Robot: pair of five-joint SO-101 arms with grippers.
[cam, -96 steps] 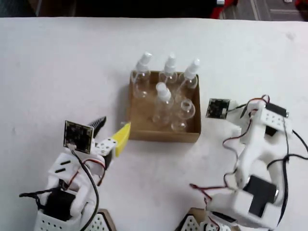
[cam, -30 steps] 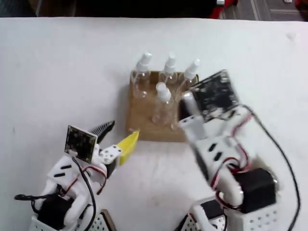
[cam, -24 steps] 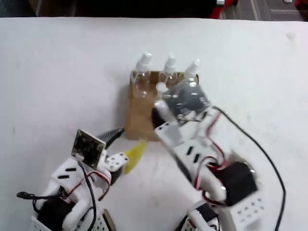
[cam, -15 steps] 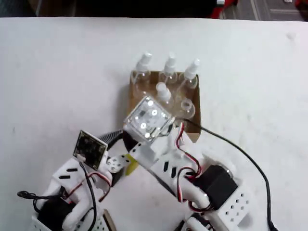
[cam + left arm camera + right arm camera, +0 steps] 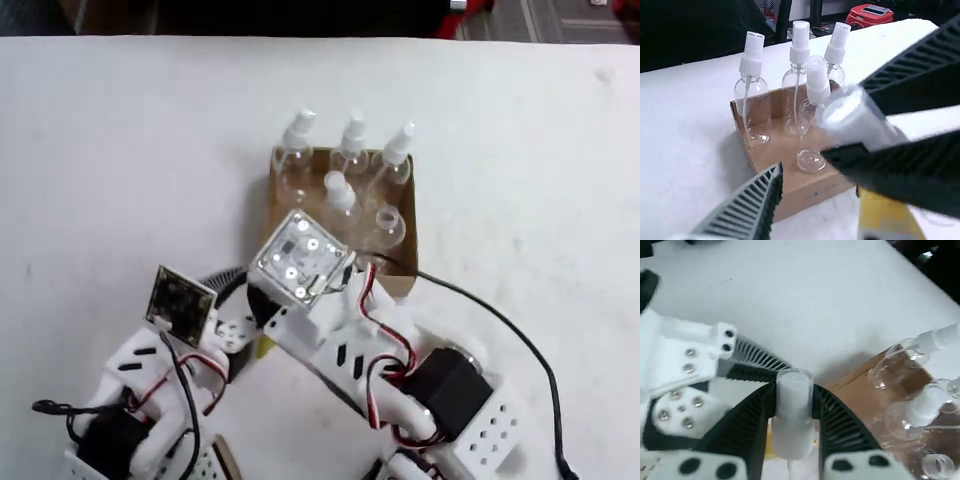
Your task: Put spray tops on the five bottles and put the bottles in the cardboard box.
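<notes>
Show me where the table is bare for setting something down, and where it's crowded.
Bare table lies wide left of the cardboard box, likewise right of it, and in the strip behind it. Crowded: the box holds five bottles, and in front of it the right gripper, shut on a spray top, sits close by the open left gripper.

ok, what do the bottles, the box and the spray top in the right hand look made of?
The bottles: probably clear glossy plastic; see-through with highlights, though glass can't be ruled out. The box: cardboard, with matte, plain brown walls. The spray top in the right hand: white, slightly translucent plastic, smooth and dull.
</notes>
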